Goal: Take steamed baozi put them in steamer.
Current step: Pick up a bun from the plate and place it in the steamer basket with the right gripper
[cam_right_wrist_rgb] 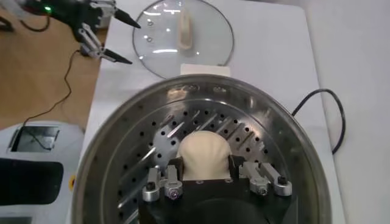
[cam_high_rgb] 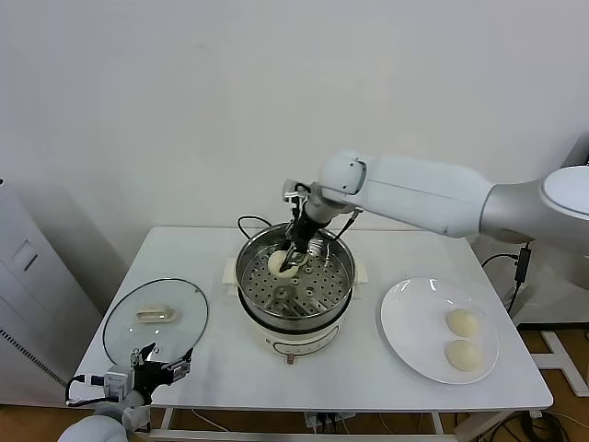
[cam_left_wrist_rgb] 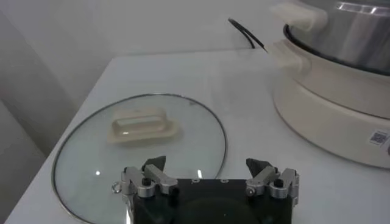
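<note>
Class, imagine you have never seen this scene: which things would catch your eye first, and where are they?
The right gripper, shut on a cream-white round baozi, reaches into the shiny perforated steel steamer at the table's centre. Two more baozi lie on the flat white plate to its right. A round glass lid lies at the left, near the open left gripper.

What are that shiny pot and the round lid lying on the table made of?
The steamer looks like polished stainless steel: mirror-bright walls and a perforated floor. The lid seems to be clear glass with a metal rim, since the table shows through; its cream handle is probably plastic.
</note>
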Motion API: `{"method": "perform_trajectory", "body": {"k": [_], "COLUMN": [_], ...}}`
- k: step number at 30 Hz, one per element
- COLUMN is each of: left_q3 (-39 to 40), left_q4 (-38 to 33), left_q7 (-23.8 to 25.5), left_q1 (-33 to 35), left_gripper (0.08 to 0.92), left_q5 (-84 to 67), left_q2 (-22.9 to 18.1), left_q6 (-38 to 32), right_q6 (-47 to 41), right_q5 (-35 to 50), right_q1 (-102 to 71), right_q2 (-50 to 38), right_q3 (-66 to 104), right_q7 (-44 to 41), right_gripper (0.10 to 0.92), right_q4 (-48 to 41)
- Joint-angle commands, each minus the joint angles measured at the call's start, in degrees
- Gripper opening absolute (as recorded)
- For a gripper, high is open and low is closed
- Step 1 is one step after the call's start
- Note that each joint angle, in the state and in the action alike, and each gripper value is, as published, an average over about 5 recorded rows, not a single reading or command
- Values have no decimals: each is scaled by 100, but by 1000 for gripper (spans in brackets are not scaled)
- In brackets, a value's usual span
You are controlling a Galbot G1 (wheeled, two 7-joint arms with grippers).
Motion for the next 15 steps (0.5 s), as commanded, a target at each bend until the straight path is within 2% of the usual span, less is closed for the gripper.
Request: {"method": "perform_trajectory", "body": {"k": [1, 12, 15], "left_q3": [3, 1, -5], "left_q4": [4, 3, 4], "left_q7": [1, -4, -3], "left_q1": [-2, -19, -7], "left_gripper": [823, 823, 823], "left_q5": [-5, -5, -5], "left_q2": [2, -7, -9], "left_q6": [0, 11, 7], "right_q6": [-211, -293, -304], "right_q5": [48, -36, -46], "right_q1": [-312, -564, -594], "right_q2": [358, 505, 510], "right_q3": [-9, 103, 112], "right_q7": [410, 646, 681], "right_gripper": [471, 474, 502], "right_q4": [-162, -429, -440]}}
